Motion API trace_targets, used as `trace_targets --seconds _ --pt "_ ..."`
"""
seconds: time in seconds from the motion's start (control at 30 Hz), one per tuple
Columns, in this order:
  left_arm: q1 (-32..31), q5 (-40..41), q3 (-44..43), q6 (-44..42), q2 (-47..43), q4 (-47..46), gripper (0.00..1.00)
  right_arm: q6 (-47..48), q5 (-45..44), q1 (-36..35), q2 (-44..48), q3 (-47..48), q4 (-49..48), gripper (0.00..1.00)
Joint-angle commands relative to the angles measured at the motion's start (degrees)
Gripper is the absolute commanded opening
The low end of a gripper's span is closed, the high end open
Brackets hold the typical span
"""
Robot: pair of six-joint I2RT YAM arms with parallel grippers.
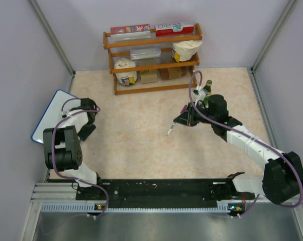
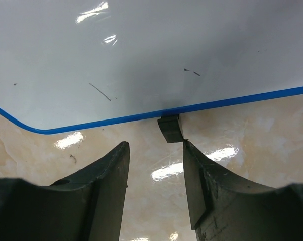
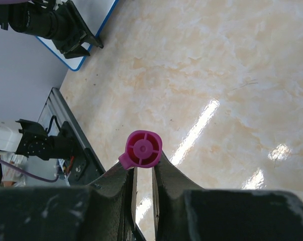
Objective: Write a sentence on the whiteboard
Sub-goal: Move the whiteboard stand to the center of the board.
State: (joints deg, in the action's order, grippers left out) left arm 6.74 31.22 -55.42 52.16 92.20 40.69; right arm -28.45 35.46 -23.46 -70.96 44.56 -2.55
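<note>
The whiteboard [image 1: 52, 114], white with a thin blue frame, lies at the far left by the wall. In the left wrist view its surface [image 2: 151, 55] fills the upper half, with a few faint marks and a black foot [image 2: 170, 128] under the blue edge. My left gripper [image 1: 86, 131] is open and empty [image 2: 154, 146], its right fingertip just short of that foot. My right gripper [image 1: 184, 119] is mid-table, shut on a marker [image 1: 170, 130]. The marker's magenta end [image 3: 142, 149] shows between the fingers. The board also shows in the right wrist view [image 3: 96, 15].
A wooden shelf [image 1: 152, 55] with boxes and containers stands at the back centre. A green bottle [image 1: 207, 89] stands just behind my right arm. Grey walls close in both sides. A black rail [image 1: 156, 190] runs along the near edge.
</note>
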Motion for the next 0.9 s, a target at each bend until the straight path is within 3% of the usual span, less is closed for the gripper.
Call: trace_targets --seconds 0.0,0.4,0.57,0.7,0.87 --pt "0.73 3.23 -2.94 -0.39 1.13 -1.75 0.51 1.55 0.75 0.44 -0.14 -0.35 -2.81 0.00" --pt "2.75 2.62 -4.70 -1.98 5.44 -3.24 0.49 1.73 0.92 0.44 -0.23 -0.70 -3.17 0.00" --pt "3.10 2.79 -5.66 -2.06 6.67 -2.28 0.25 1.73 1.10 0.44 -0.15 -0.70 -3.17 0.00" --pt "3.19 3.23 -5.84 -2.41 7.03 -1.66 0.00 1.55 1.27 0.52 -0.06 -0.70 -3.08 0.00" --pt "3.19 2.09 -4.88 -3.82 6.50 -2.72 0.00 1.29 1.54 0.44 0.03 -0.70 -3.17 0.00"
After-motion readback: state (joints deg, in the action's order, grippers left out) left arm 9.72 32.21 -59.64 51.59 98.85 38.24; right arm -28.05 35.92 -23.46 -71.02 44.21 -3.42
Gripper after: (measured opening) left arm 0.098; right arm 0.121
